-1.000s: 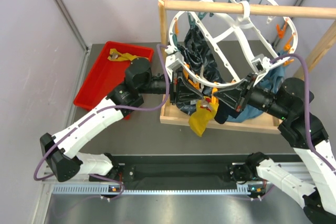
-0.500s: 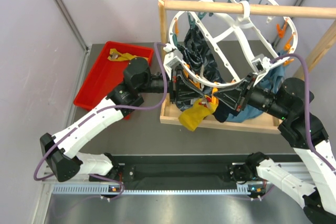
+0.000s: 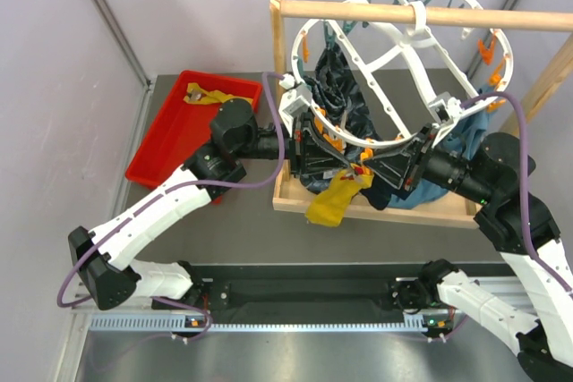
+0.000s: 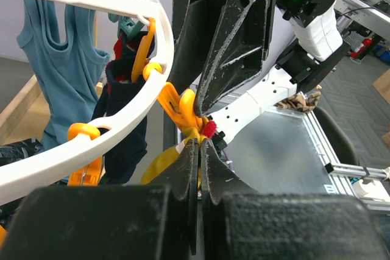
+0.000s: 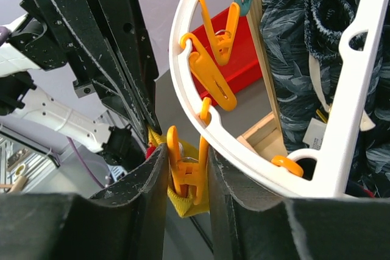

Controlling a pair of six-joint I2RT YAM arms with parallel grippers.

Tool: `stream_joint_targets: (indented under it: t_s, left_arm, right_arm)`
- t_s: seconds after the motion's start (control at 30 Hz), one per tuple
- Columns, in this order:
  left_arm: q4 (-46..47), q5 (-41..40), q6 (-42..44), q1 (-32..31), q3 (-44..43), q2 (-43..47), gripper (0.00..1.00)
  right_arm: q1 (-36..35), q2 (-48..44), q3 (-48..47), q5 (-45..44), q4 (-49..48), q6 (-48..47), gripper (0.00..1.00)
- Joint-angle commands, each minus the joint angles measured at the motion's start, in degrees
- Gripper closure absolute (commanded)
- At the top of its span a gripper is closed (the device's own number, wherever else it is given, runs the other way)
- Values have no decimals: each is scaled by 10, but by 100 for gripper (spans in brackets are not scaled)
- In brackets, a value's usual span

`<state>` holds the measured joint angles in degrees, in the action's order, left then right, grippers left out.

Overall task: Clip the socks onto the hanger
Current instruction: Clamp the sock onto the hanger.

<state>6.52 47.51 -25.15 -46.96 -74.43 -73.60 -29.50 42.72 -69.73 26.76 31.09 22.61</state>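
Cloth crowds the work: a dark patterned cloth [image 3: 338,87] and a teal-blue cloth [image 3: 467,131] hang from the white hanger [image 3: 419,35], which is hooked on the wooden rod [image 3: 519,17], close behind both grippers. The left gripper [image 4: 198,144] is pressed together on the mustard sock [image 3: 333,203], which dangles below the hanger's near rim. The right gripper [image 5: 186,158] is releasing an orange peg [image 5: 181,176] there. A navy sock [image 4: 125,111] hangs just beside it. Another yellow sock [image 3: 208,94] lies in the red tray [image 3: 154,151].

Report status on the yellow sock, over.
Left gripper shut on yellow sock. Right gripper releasing orange peg at sock's edge. Patterned cloth hangs behind, not blocking.
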Motion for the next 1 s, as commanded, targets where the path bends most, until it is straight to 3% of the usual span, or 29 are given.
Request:
stream_joint_targets:
  t_s: [0.0,0.13,0.3,0.5,0.67,0.8,0.97]
  left_arm:
    - [47,11,-3,-3,-7,5,100]
    - [25,15,15,-8,-5,3,100]
    - [23,-2,34,-10,22,20,73]
    - [-7,-22,66,-11,30,49,39]
    - [-54,-71,102,-11,28,72,40]
    - [-98,-200,113,-10,37,95,48]
    - [-54,-354,81,-11,100,127,45]
  right_arm:
    - [-2,-6,-7,8,-16,2,71]
    - [-2,-12,-8,6,-12,3,63]
    - [-2,-17,-15,-1,0,1,48]
    - [-2,-18,-29,-8,20,-6,46]
    - [-2,-20,-39,-8,33,-18,45]
    - [-2,-27,-41,-4,43,-33,46]
    - [-2,-33,-43,37,35,-42,49]
